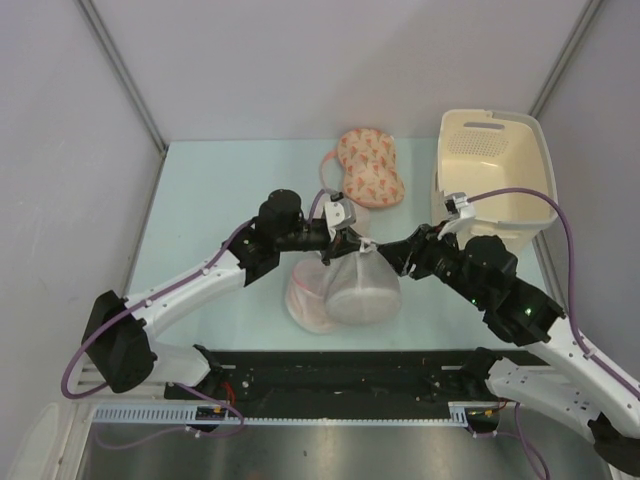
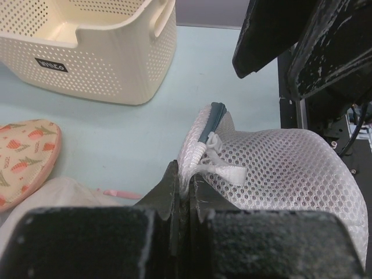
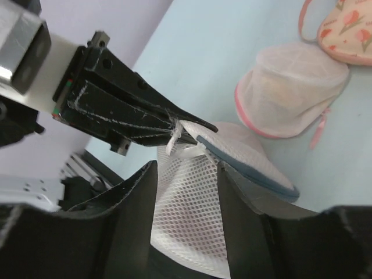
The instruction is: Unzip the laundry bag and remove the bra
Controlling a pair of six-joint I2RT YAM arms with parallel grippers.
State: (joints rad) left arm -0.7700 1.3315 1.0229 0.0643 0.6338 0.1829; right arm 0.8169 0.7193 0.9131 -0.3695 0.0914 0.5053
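Note:
The laundry bag [image 1: 362, 287] is a white mesh dome hanging from its top. My left gripper [image 1: 349, 243] is shut on a fold of its mesh beside the grey zip rim [image 2: 211, 120]; the pinch shows in the left wrist view [image 2: 185, 177]. My right gripper [image 1: 397, 257] is open, and its two fingers [image 3: 132, 200] are clear of the bag's mesh [image 3: 186, 203] just above the left gripper's tips [image 3: 185, 131]. The zip rim [image 3: 250, 165] looks closed. The dark red bra does not show on its own; only a dull shade shows through the mesh.
A pink-trimmed mesh pouch [image 1: 303, 302] lies against the bag's left side. A second one [image 3: 290, 87] stands behind it. The peach patterned bra [image 1: 370, 166] lies at the back. A cream perforated basket [image 1: 497, 172] stands at the back right.

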